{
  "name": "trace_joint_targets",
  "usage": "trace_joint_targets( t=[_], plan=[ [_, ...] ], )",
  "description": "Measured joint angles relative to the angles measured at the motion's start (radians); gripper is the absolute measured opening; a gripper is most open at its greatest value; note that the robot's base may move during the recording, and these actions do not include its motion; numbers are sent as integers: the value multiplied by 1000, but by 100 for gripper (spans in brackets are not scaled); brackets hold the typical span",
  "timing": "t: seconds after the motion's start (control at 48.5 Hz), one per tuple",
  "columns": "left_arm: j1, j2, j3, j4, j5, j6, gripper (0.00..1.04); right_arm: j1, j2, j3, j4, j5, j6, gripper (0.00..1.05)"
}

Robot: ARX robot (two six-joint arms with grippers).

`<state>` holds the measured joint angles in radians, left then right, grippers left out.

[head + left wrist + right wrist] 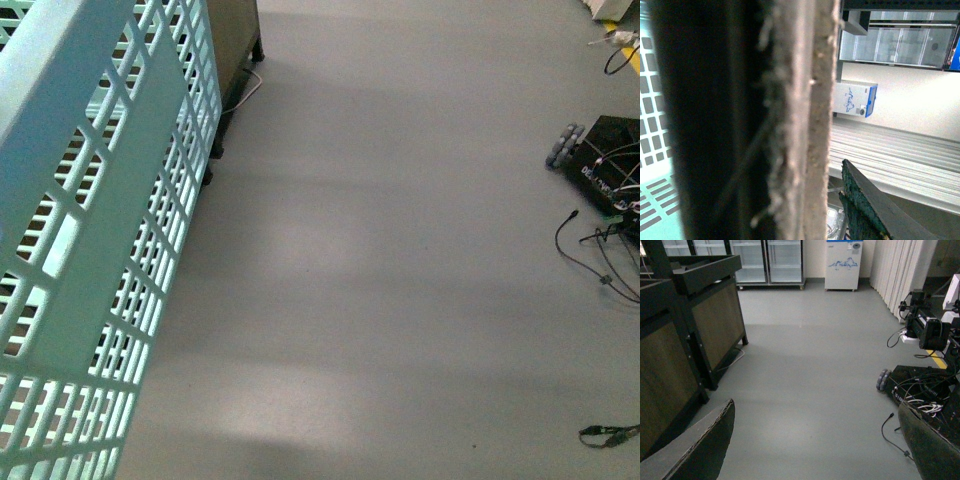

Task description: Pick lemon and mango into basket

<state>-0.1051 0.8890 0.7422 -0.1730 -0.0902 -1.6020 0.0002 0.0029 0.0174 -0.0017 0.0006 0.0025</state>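
**Basket**: light aqua plastic, slotted. Its side wall is seen close against the front camera, tilted, filling the left of that view. A strip of the same wall is also seen at the edge of the left wrist view. Its inside is shown in no view.

**Lemon:** found in no view.

**Mango:** found in no view. Whether either fruit lies in the basket cannot be told.

**Left gripper**: only one dark finger is shown, just beside a brown frayed strip very near the lens. What the strip is cannot be told. Whether the jaws are clamped on it cannot be told.

**Right gripper**: its fingers are spread wide, with nothing held between them. Grey floor is seen beyond them.

**Surroundings:**
- Dark display stands are seen to one side in the right wrist view.
- Glass-fronted refrigerators and a white-and-blue cabinet are seen along the far wall.
- Black wheeled equipment with loose cables is seen on the floor at the right.

**Progress:**
- No step can be confirmed as done, since neither fruit is seen and the basket's contents are hidden.
- No fruit is seen on the visible floor.
- The right gripper is judged free for a pick.
- The lemon and the mango are to be counted as outstanding until they are seen inside the basket.
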Motion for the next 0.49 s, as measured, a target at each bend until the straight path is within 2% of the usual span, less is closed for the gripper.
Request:
trace_joint_targets(
  t=[0.495],
  plan=[
    [-1,0,0,0,1,0,30,0,0,0,0,0,0,96]
  ],
)
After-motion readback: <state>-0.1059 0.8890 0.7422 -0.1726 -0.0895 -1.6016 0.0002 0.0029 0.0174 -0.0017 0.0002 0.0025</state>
